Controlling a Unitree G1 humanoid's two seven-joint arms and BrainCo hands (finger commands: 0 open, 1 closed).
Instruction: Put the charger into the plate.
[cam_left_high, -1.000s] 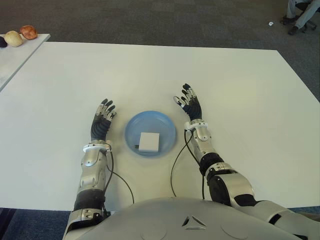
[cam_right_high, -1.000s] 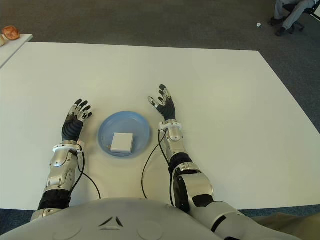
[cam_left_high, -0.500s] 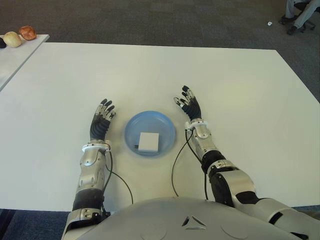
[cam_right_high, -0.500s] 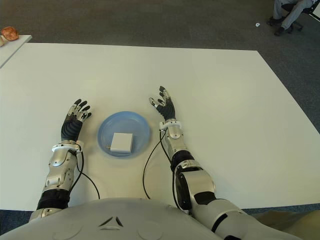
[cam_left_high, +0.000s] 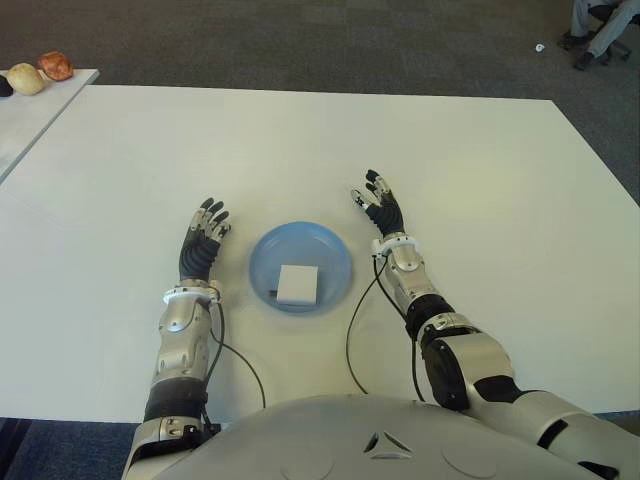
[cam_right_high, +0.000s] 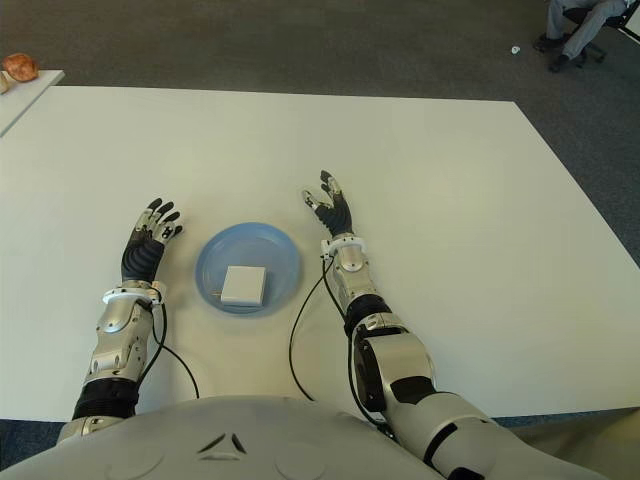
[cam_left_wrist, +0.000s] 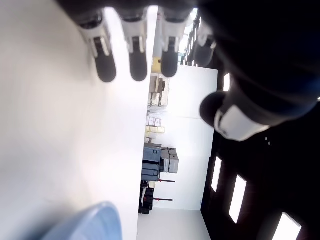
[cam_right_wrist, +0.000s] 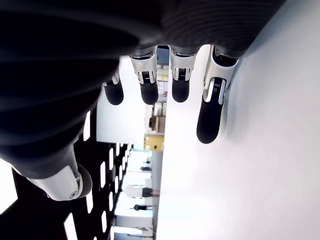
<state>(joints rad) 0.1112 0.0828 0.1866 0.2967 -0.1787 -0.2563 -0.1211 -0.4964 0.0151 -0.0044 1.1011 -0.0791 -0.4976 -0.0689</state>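
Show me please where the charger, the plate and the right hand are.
charger (cam_left_high: 298, 284), left eye view, middle of its white top face.
plate (cam_left_high: 300, 236), left eye view, bare blue far rim.
right hand (cam_left_high: 385, 213), left eye view, back of the palm.

White charger (cam_left_high: 297, 284) in light-blue plate (cam_left_high: 268, 257), white table (cam_left_high: 300, 150), dark grey carpet (cam_left_high: 300, 40), both robot hands black-and-silver.

Charger (cam_left_high: 297, 284): matt white plastic. Plate (cam_left_high: 330, 243): smooth blue plastic. Table (cam_left_high: 300, 150): smooth matt white.
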